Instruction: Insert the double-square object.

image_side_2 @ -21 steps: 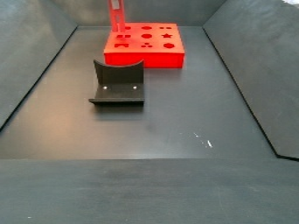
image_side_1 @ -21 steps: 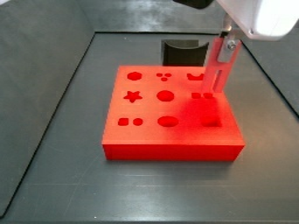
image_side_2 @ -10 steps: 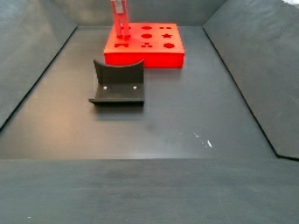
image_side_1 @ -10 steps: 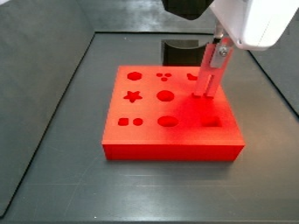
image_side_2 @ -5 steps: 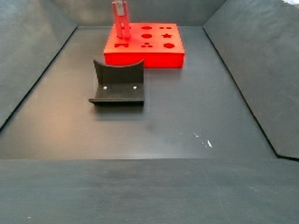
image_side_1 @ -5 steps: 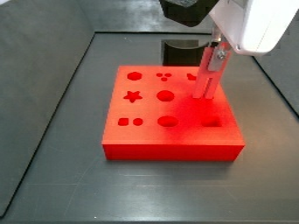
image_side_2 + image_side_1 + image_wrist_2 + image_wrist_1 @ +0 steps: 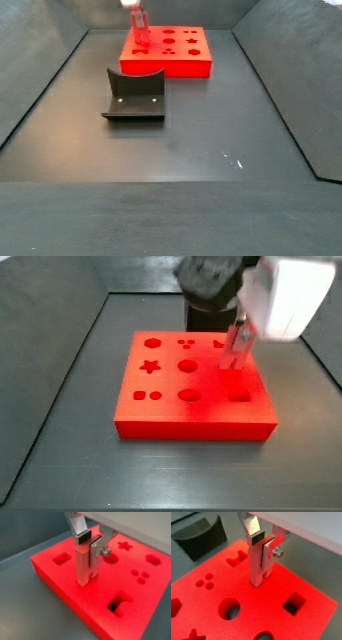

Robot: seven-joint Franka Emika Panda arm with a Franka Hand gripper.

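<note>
My gripper (image 7: 261, 544) is shut on the double-square object (image 7: 258, 567), a slim light-red peg held upright. The peg's lower end meets the top of the big red block (image 7: 314, 619) between its shaped holes. I cannot tell how deep it sits, as the hole under it is hidden. The other wrist view shows the same grip (image 7: 89, 543) on the peg (image 7: 85, 564) over the block (image 7: 147, 597). In a side view the gripper (image 7: 241, 328) is blurred above the block's far right part (image 7: 187, 421). In a side view the peg (image 7: 136, 25) stands at the block's left end (image 7: 167, 50).
The dark fixture (image 7: 135, 95) stands on the grey floor in front of the block. It shows in a wrist view (image 7: 198, 539) beyond the block's corner. Dark sloping walls enclose the floor (image 7: 201, 150) on all sides.
The gripper has moved down with the peg, bringing its lower end onto the block's top. The arm is blurred in the side view now. The block has shifted slightly; the fixture has not moved.
</note>
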